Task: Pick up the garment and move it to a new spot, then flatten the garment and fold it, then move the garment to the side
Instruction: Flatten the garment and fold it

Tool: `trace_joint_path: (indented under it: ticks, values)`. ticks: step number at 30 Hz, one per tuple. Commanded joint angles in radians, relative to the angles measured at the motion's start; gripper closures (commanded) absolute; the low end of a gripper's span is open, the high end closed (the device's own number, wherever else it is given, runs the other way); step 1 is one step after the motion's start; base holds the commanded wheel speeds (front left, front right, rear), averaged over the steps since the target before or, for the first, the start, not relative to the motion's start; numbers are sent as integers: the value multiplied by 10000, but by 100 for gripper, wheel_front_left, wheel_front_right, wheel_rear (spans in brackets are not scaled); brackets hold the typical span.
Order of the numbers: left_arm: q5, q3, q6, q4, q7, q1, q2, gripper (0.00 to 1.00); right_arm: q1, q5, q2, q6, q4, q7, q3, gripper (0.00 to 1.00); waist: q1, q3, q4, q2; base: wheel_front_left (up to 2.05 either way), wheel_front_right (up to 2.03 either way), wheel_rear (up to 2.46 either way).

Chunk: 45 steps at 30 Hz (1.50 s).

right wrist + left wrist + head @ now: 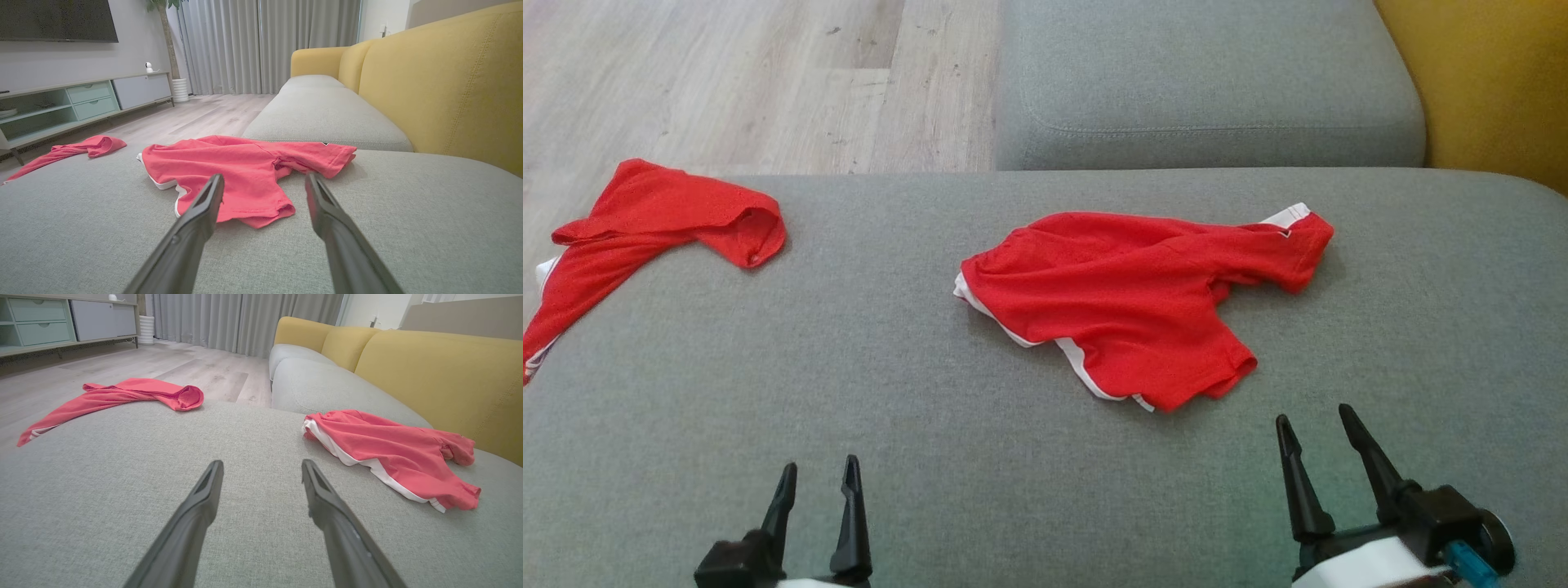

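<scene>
Left pincer [820, 462] and right pincer [1313, 412] gape empty; bare cushion [1013, 465] surrounds central red garment [1127, 294].

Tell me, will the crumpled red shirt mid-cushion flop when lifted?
Probably floppy: the crumpled red white-trimmed shirt lies in soft folds on the grey fabric cushion. Likely light, since the cloth looks thin. Pushed, it would probably bunch rather than slide on that woven surface.

My feed shows a grey woven-fabric sofa seat [1045, 490] with a mustard-yellow upholstered backrest [449, 90]. Beyond it are a pale wood-plank floor [727, 73], grey pleated curtains [245, 45] and a low mint-drawered media cabinet [81, 102].
</scene>
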<state>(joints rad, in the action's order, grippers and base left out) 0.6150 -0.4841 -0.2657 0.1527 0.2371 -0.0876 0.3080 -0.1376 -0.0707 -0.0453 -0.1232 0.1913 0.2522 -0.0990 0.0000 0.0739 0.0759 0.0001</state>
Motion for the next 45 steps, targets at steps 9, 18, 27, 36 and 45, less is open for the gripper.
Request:
trace_joint_path:
  ticks: [9, 18, 27, 36, 45]
  values:
    - [-79, 314, -186, -464, -49, 436, 210, 0, 346, -20, -49, -75, -89, 94, -224, 0, 0, -69, -13, -1, 0, 0, 0]
    - [-76, 238, -229, -461, -119, 477, 226, 0, 407, -37, -49, -75, 88, 94, -246, 0, 0, -106, 20, -1, 0, 0, 0]
    - [-70, 115, -200, -403, -169, 585, 194, 0, 483, 80, -49, -75, 180, 95, -256, 0, 0, -229, 205, -1, 0, 0, 0]
    - [-202, -162, -188, -395, -258, 853, 45, 0, 1844, 965, -49, -75, 1385, -611, -863, 0, 0, -648, 1189, -1, 0, 0, 0]
    - [-256, -271, -181, -344, -172, 1148, -185, 0, 3574, 2582, -49, -75, 3895, -1348, -649, 0, 0, -1402, 2106, -1, 0, 0, 0]
